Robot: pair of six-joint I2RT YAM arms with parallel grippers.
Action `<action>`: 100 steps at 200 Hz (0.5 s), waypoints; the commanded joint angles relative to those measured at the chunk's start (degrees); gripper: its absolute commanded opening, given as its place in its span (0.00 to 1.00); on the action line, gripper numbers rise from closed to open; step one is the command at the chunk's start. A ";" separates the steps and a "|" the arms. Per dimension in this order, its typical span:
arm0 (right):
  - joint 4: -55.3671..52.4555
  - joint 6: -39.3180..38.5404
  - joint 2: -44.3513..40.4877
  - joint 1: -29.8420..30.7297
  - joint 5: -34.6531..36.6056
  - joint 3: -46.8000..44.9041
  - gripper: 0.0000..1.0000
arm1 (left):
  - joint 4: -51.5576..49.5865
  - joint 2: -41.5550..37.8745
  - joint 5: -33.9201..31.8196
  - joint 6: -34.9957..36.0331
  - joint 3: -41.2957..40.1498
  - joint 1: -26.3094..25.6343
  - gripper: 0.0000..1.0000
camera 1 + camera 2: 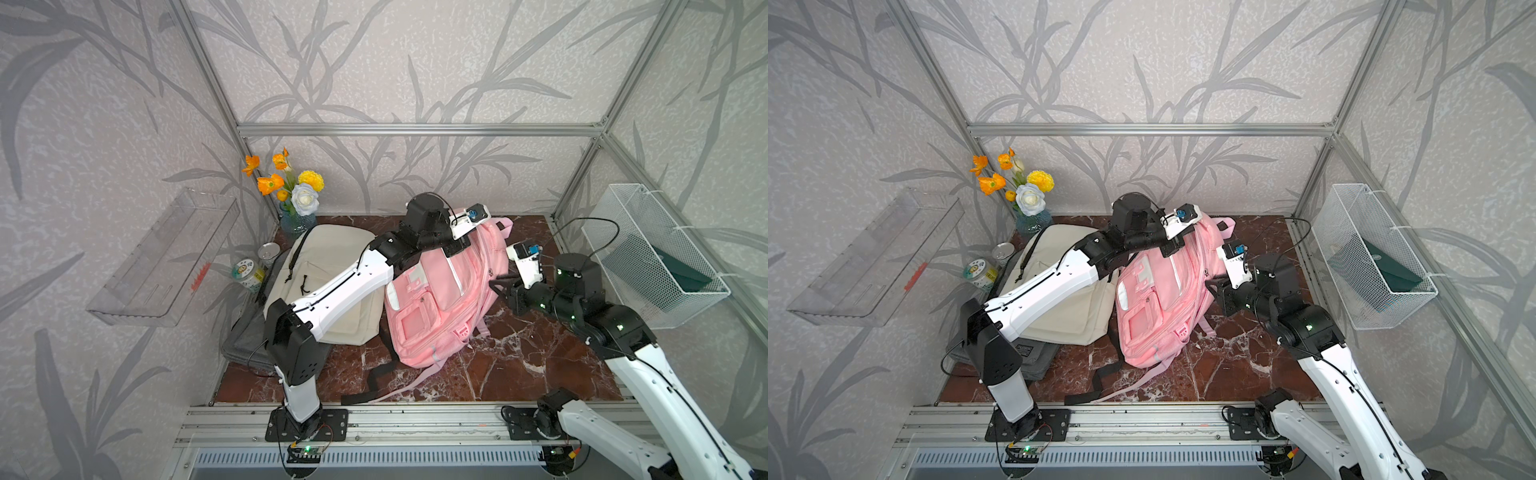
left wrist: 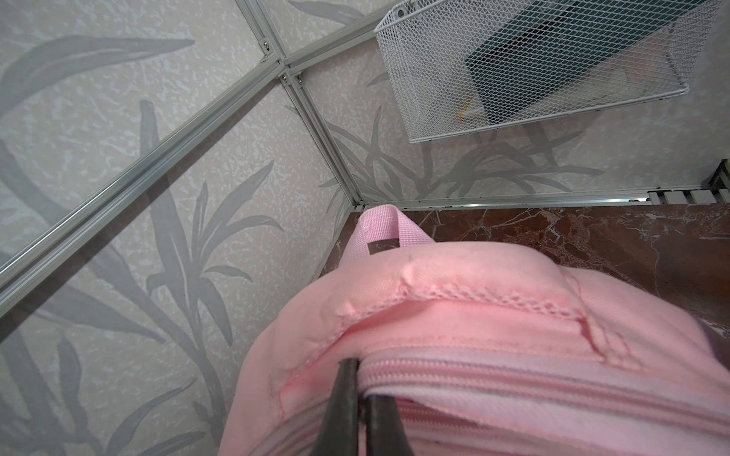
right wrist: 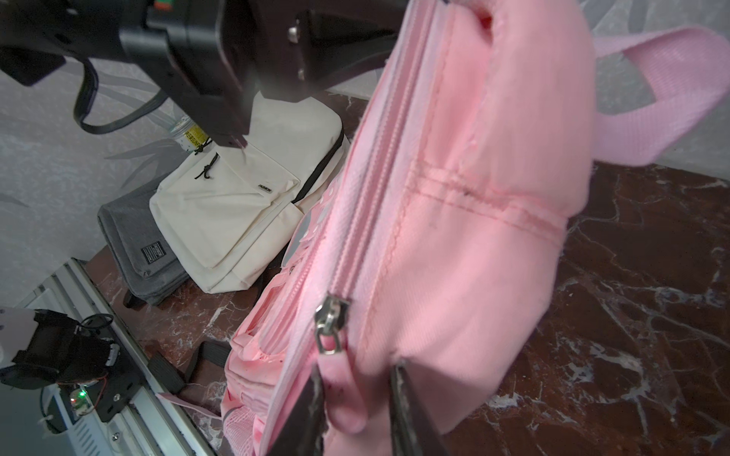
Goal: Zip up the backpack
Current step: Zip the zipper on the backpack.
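The pink backpack (image 1: pixel 436 299) (image 1: pixel 1154 299) lies on the marble table, its top toward the back wall. My left gripper (image 1: pixel 457 249) (image 2: pixel 361 381) is shut on the backpack's fabric at the end of the zipper near the top. My right gripper (image 1: pixel 498 283) (image 3: pixel 357 367) is at the backpack's right side. Its jaws stand apart around the pink pull tab (image 3: pixel 343 395) that hangs from the metal zipper slider (image 3: pixel 330 319); the tab touches one finger only. The zipper track (image 3: pixel 367 205) runs on from the slider toward the left gripper.
A cream backpack (image 1: pixel 332 266) lies left of the pink one under my left arm, on top of a grey bag (image 1: pixel 245 340). A flower vase (image 1: pixel 297 220) and a jar (image 1: pixel 248 274) stand at the back left. A white wire basket (image 1: pixel 652 257) hangs on the right wall.
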 commanded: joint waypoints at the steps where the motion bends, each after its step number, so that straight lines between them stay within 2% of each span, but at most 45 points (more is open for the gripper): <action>1: 1.87 0.57 0.45 0.44 0.32 -0.27 0.16 | 2.73 -2.16 1.49 0.23 2.12 -0.71 0.00; 14: 1.78 0.82 0.41 0.46 0.09 0.05 0.09 | 2.09 -1.50 0.34 0.26 2.92 -0.70 0.00; 45: 0.21 1.16 0.19 1.32 0.14 0.07 0.05 | 1.59 1.60 -7.41 0.36 6.32 -0.62 0.00; 74: -1.29 2.45 -0.46 2.51 1.30 -1.54 0.02 | -1.30 7.46 -17.53 0.61 14.54 -0.44 0.00; 100: -2.38 3.89 -1.45 3.16 3.55 -2.97 0.00 | -3.66 12.24 -22.35 -0.28 21.54 0.17 0.00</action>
